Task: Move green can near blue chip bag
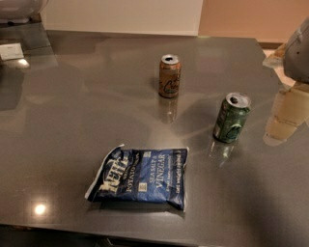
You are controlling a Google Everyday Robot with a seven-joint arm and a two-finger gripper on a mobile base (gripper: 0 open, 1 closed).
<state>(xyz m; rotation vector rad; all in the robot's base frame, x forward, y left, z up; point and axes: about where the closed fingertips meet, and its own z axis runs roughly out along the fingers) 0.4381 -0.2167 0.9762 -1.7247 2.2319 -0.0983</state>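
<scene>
The green can (232, 118) stands upright, well apart from the flat blue chip bag (140, 178). The gripper (299, 53) is perhaps the grey shape at the right edge; I cannot tell its grasp.

Glossy tabletop (72, 120) — metal green can (231, 119), shiny blue chip bag (142, 178) — smooth claw (299, 50) top-right.

Worktop (72, 120): dark grey, glossy, fills most of the view. Brown-orange can (170, 76) upright at far centre, silver top w/ opening, faint reflection just in front. White card (10, 51) at far-left edge, below a pale rounded obj (19, 8) cut off in the top-left corner. Cream wall (120, 14) behind, peach section (251, 19) to the rt. Bright light spot (39, 209) on near-left surface. Tool (298, 48): pale grey shape at rt edge, over the far-rt corner.
</scene>
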